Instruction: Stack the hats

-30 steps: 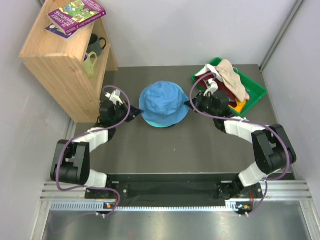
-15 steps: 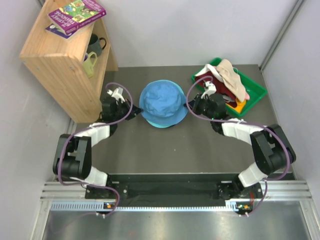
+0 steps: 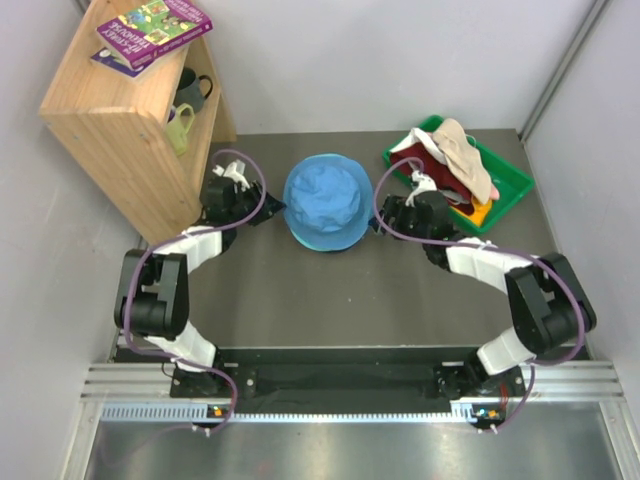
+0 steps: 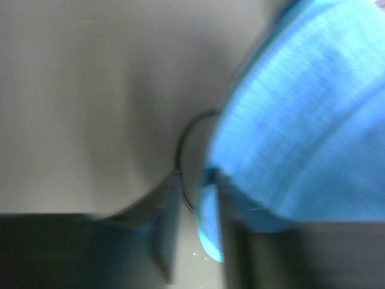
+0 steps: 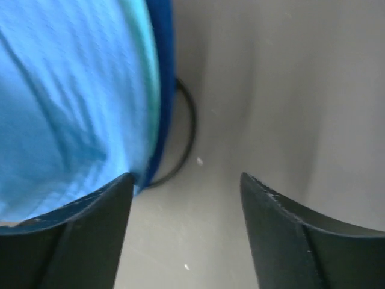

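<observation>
1. We had the blue hat (image 3: pixel 325 203) sitting in the middle of the desk (image 3: pixel 330 300), crown up. A teal hat (image 3: pixel 326 244) peeked out under its near edge.
2. Both were on the black wire stand (image 5: pixel 193 129). We could only see a bit of its ring on the desk below the brims.
3. The left pincer (image 3: pixel 268 212) was at the left side of the blue hat. Its jaws stood a little apart with the brim's edge in the gap. The wrist shot was too blurry for us to tell if the cloth was touching.
4. The right pincer (image 5: pixel 185 177) was at the right side of the hat, jaws wide apart with nothing between them. One finger (image 5: pixel 90 229) was right beside the brim.
5. More hats were piled in the green tray (image 3: pixel 515 185) at the far right. We saw the beige one (image 3: pixel 465 150) on top, with dark red (image 3: pixel 408 160) and orange-yellow (image 3: pixel 481 213) showing.
6. A wooden shelf (image 3: pixel 110 130) stood far left.
</observation>
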Motion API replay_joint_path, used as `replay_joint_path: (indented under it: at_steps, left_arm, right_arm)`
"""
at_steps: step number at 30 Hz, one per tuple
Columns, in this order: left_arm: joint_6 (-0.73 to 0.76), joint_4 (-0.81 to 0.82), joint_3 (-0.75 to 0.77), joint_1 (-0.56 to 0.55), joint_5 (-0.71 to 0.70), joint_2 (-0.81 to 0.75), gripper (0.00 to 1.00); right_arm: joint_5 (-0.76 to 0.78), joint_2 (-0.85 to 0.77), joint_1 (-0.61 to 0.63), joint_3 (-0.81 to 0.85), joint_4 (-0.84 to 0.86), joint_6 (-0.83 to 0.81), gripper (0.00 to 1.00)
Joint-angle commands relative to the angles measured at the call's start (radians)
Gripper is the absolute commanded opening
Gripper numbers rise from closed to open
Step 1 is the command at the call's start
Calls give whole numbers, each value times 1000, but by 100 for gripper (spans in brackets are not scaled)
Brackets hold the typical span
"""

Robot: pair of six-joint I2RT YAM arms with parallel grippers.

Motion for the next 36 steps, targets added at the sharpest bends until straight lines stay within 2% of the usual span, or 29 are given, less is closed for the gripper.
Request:
replay_joint_path:
  at_steps: [1, 3, 7, 10, 15, 23, 27, 32, 36]
  left_arm:
    - [26, -64, 19, 25, -116, -74, 55]
    - [38, -99, 22, 27, -155, -113, 67]
    - [38, -116, 11, 27, -194, -192, 77]
    - [10, -88, 1, 25, -177, -239, 81]
    - [-37, -23, 10, 13, -128, -212, 82]
    - [-80, 75, 76, -28, -108, -72, 83]
    - [-59, 34, 132, -47, -135, 23, 83]
    - [-7, -24, 149, -56, -169, 58, 83]
    - [29, -75, 140, -56, -238, -20, 86]
  right_arm:
    - [20, -152, -58, 1, -121, -42, 77]
    - [1, -216, -84, 7, -148, -59, 80]
    - [-72, -249, -123, 62, -157, -96, 83]
    - [-92, -198, -123, 141, -140, -103, 83]
    - [-164, -50, -109, 260, -28, -54, 83]
    - [-146, 161, -3, 389, -14, -47, 83]
    - [-109, 251, 18, 403, -48, -43, 83]
    - [-105, 261, 20, 388, -66, -48, 83]
    - [-83, 163, -6, 392, -131, -92, 84]
